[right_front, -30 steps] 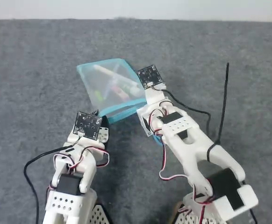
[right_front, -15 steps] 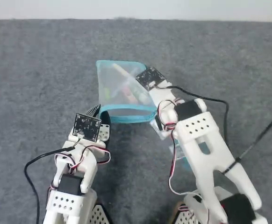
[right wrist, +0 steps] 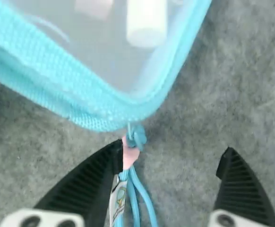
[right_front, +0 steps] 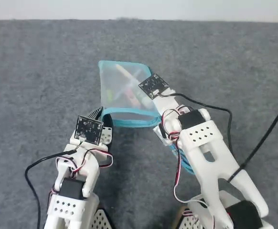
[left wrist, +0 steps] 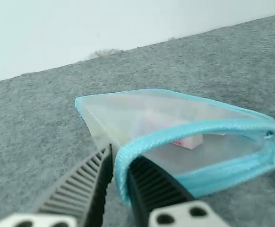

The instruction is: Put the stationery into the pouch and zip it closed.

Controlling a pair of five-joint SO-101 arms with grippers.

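Swung toward frame centre, the translucent turquoise-trimmed pouch (right_front: 122,95) appears unzipped. Left claw (left wrist: 120,161) pinches its trim; right claw (right wrist: 173,149), spread, sits at the turquoise pull cord (right wrist: 136,137).

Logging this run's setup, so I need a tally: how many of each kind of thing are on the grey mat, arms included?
pouch: 1
zip pull: 1
robot arms: 2, left arm and right arm
stationery inside the pouch: too blurred to count
Total: 4, plus the stationery
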